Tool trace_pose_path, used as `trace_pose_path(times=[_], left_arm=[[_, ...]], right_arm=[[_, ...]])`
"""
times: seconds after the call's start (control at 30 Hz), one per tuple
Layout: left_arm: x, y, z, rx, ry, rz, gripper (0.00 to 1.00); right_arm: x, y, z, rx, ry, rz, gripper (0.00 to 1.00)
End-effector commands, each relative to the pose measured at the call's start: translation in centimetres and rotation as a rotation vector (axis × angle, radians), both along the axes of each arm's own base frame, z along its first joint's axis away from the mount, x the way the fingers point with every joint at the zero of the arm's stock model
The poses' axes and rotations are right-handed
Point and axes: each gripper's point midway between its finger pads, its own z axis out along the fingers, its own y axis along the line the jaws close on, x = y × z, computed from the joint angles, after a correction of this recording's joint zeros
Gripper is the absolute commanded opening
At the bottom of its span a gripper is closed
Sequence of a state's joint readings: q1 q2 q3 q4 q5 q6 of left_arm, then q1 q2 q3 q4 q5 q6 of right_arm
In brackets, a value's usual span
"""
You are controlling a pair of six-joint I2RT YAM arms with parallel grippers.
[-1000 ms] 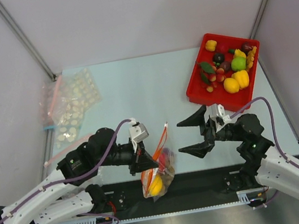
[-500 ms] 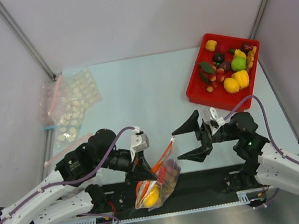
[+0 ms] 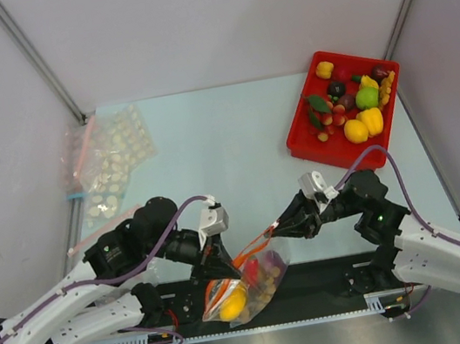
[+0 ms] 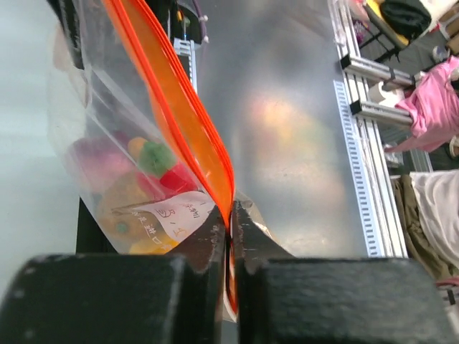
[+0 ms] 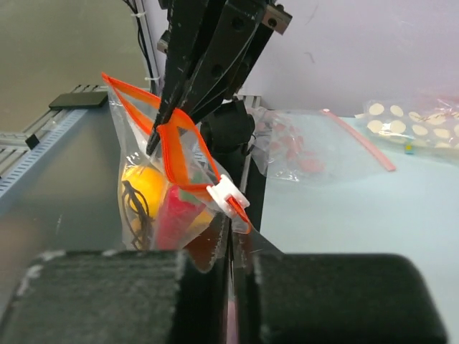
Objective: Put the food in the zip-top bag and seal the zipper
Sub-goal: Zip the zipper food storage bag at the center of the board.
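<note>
We're at sealing: the filled zip-top bag [image 3: 254, 287] hangs over the table's [image 3: 207, 140] near edge, left gripper [image 3: 221, 271] clamped on its zipper [image 3: 252, 249], right gripper [image 3: 277, 232] pinching the bag beside the white slider [image 5: 228, 195] (jaws closed), so next we'd likely draw that slider across.

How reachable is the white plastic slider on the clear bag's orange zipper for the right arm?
Likely yes: the right gripper pinches the clear bag right beside the white plastic slider, nothing between them.
</note>
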State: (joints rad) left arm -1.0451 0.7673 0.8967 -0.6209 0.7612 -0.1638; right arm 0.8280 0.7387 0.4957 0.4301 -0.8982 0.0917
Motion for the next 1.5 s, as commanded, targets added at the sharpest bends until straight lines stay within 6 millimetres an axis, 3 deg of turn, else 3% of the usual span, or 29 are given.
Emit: trace_pose_path(times=[0.0, 0.03, 0.13, 0.33, 0.37, 0.47, 0.53, 0.73, 0.9, 1.1, 1.37, 1.47], left_arm=[[0.4, 0.1, 4.0, -0.13, -0.103, 0.022, 0.11], [0.8, 0.2, 4.2, -0.131, -0.114, 0.053, 0.33], [2.0, 0.2, 5.1, -0.13, -0.143, 0.126, 0.65], [7.0, -0.5, 7.9, -0.12, -0.225, 0.385, 0.8], [7.5, -0.6, 9.0, -0.136, -0.24, 0.412, 0.8], [9.6, -1.7, 9.7, -0.115, -0.278, 0.474, 0.79], [10.6, -2.7, 9.6, -0.097, -0.305, 0.478, 0.74], [12.6, -4.7, 10.2, -0.082, -0.368, 0.481, 0.77], [12.8, -5.6, 9.9, -0.06, -0.372, 0.452, 0.77], [12.5, -6.4, 8.9, -0.038, -0.353, 0.41, 0.64], [12.8, -6.7, 7.4, 0.005, -0.346, 0.406, 0.61], [12.9, -6.9, 6.4, 0.032, -0.335, 0.399, 0.55]], right_arm=[[0.1, 0.0, 2.1, 0.043, -0.048, -0.011, 0.01], [0.2, 0.0, 2.1, 0.044, -0.043, -0.02, 0.0], [0.3, 0.1, 2.1, 0.045, -0.034, -0.022, 0.0], [0.8, 0.5, 2.3, 0.041, -0.001, -0.044, 0.0], [1.0, 0.6, 2.1, 0.031, 0.02, -0.051, 0.0], [1.8, 1.0, 2.3, 0.022, 0.058, -0.083, 0.0], [2.5, 1.2, 2.4, 0.02, 0.097, -0.115, 0.0], [3.6, 1.8, 2.2, -0.008, 0.183, -0.15, 0.0], [3.8, 1.9, 2.1, -0.01, 0.196, -0.155, 0.0], [3.8, 1.9, 2.2, -0.008, 0.213, -0.152, 0.0], [3.8, 2.1, 2.2, -0.01, 0.226, -0.149, 0.0], [3.8, 2.1, 2.2, -0.013, 0.23, -0.148, 0.0]])
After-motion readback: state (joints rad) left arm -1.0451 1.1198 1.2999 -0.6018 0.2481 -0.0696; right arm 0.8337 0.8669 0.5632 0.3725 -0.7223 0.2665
